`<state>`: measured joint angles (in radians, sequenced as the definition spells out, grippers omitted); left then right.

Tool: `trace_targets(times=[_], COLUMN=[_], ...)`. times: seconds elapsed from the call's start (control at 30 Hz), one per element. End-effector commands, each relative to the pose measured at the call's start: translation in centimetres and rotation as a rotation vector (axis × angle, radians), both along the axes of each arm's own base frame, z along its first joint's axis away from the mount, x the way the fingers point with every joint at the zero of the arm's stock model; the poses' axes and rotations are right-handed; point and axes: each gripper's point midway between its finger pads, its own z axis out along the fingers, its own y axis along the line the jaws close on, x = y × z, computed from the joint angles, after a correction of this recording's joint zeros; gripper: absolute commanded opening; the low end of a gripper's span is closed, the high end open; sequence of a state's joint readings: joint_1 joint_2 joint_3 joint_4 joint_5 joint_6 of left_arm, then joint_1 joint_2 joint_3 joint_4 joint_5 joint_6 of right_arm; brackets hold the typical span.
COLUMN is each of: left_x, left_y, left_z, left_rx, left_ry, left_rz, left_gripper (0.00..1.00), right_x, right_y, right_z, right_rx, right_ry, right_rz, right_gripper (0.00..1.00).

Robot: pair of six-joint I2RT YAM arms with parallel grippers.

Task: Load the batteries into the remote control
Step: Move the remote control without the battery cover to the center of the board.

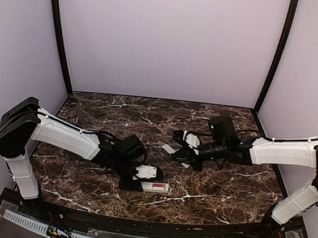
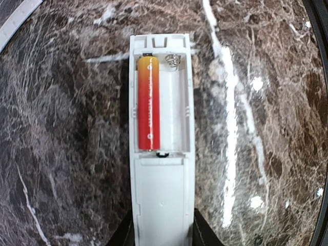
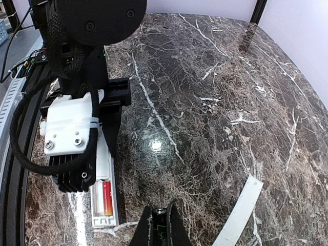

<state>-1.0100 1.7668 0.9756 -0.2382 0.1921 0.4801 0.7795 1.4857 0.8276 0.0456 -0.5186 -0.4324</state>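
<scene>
Dark brown, white-veined marble table (image 1: 148,112), enclosed by pale lilac walls (image 1: 167,40) with black corner posts (image 1: 60,34). Remote control (image 2: 163,195) lies back-up, bay open, with the red battery (image 2: 147,105) in one channel and the other showing its spring. The left gripper (image 2: 163,237) reaches in low, clamped on the remote's sides. Right gripper (image 3: 160,229), held well above the table behind and right of the remote, pinches the dark battery (image 3: 161,212); the white cover plate (image 3: 241,210) lies below and just behind it.

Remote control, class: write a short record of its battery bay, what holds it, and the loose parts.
Remote: slim white plastic remote control, bay open, held by left tool
Bay: red-orange cylindrical battery in one slot, other slot empty
Second battery: dark cylinder, gripped by right tool
Cover: thin flat white plate, lying on marble table
</scene>
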Motion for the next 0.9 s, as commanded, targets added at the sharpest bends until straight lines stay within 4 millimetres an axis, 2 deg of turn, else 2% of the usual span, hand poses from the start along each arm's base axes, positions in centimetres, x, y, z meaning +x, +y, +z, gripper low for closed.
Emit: trace_targets(times=[0.0,0.07,0.13,0.17,0.23,0.3,0.5,0.7,0.8,0.87], left_x=[-1.7,-1.5,-1.5,-1.7,-2.1,-2.2,-1.3,-1.3,-1.2,-1.0], left_y=[-2.9,-3.7,-4.1,-3.7,-2.6,-0.9,3.2,2.9,3.1,3.2], left_z=[0.0,0.2,0.5,0.4,0.4,0.7,2.0,1.2,1.1,2.1], left_rx=[-0.06,-0.079,-0.093,-0.082,-0.049,-0.018,0.022,0.002,0.004,-0.021], left_ry=[0.037,0.031,0.021,0.026,0.027,0.014,-0.049,-0.013,-0.02,-0.037], left_rz=[-0.121,-0.139,-0.159,-0.167,-0.191,-0.204,-0.187,-0.145,-0.14,-0.128], left_gripper=[0.27,0.28,0.4,0.56,0.72,0.76,0.77,0.65,0.65,0.67], right_x=[0.0,-0.1,-0.2,-0.3,-0.4,-0.5,-0.7,-2.0,-3.4,-4.1], right_y=[-0.8,-0.9,-1.0,-1.0,-1.0,-0.8,-0.5,0.8,2.1,3.0], right_z=[0.6,0.7,0.8,0.8,0.9,0.8,0.5,-0.2,-1.4,-2.1], right_rx=[0.005,0.008,0.011,0.013,0.018,0.022,0.031,0.039,0.036,0.048], right_ry=[-0.003,0.0,0.002,0.003,0.007,0.015,0.031,0.039,0.056,0.073], right_rz=[-0.031,-0.035,-0.038,-0.038,-0.034,-0.026,-0.011,0.045,0.083,0.111], right_gripper=[0.0,0.0,0.0,0.0,0.0,0.0,0.0,0.0,0.0,0.0])
